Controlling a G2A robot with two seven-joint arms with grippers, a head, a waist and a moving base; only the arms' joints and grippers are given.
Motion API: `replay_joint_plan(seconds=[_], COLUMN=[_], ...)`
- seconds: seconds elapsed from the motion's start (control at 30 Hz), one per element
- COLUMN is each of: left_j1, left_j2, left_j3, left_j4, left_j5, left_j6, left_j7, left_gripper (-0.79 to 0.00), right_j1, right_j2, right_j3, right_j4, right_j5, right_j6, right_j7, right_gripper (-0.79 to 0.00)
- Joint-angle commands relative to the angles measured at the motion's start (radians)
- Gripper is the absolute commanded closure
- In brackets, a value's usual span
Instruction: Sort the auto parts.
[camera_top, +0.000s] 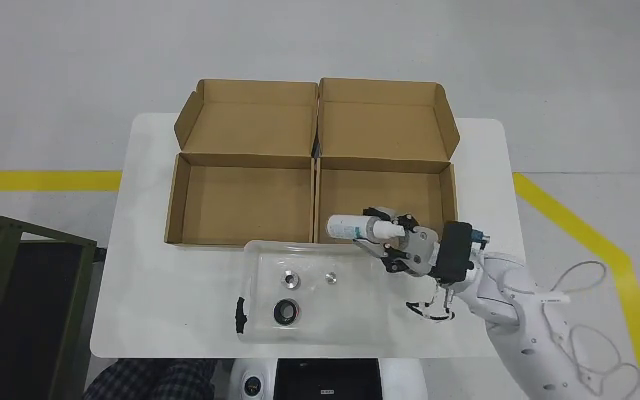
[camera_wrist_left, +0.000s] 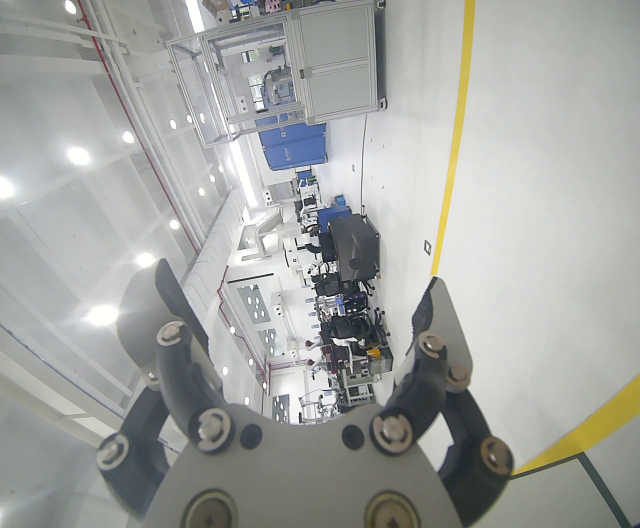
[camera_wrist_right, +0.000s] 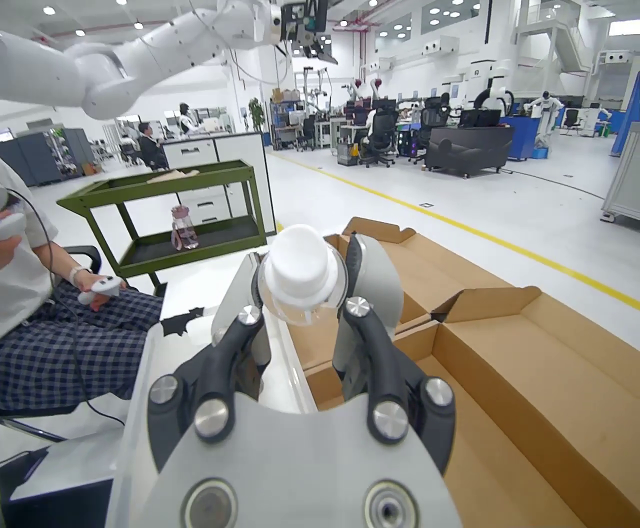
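Top view, right claw (camera_top: 385, 233) clamping white cylinder (camera_top: 346, 225) — clear tray (camera_top: 300, 244) holding small parts (camera_top: 288, 279), left claw (camera_wrist_left: 300, 280) wide.

BODY | my right arm (camera_top: 520, 300): glossy white shell | cable (camera_top: 590, 265): thin, white, looping at 4 o'clock | my fingers (camera_wrist_right: 375, 280): grey plates, black linkages, round silver screws | wrist (camera_top: 456, 250): black block

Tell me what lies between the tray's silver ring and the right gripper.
Top view: a small silver part, in the clear tray, between the silver ring and the right gripper holding a white cylinder.
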Motion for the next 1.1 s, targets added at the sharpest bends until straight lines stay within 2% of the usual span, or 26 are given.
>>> replay_joint_plan(seconds=[0.0, 0.17, 0.67, 1.07], left_j1=[0.0, 0.0, 0.0, 0.0], left_j2=[0.0, 0.0, 0.0, 0.0], left_j3=[0.0, 0.0, 0.0, 0.0], left_j4=[0.0, 0.0, 0.0, 0.0], left_j5=[0.0, 0.0, 0.0, 0.0], left_j6=[0.0, 0.0, 0.0, 0.0], left_j7=[0.0, 0.0, 0.0, 0.0], left_gripper=[-0.785, -0.785, -0.785, -0.785], right_j1=[0.016, 0.083, 0.34, 0.451], right_j2=[-0.002, -0.014, -0.061, -0.095], right_j3=[-0.013, -0.06, -0.204, -0.279], right_j4=[0.004, 0.045, 0.274, 0.426], right_j5=[-0.024, -0.066, -0.035, -0.02], right_j6=[0.024, 0.092, 0.184, 0.228], right_j7=[0.026, 0.095, 0.271, 0.339], right_gripper=[0.0, 0.0, 0.0, 0.0])
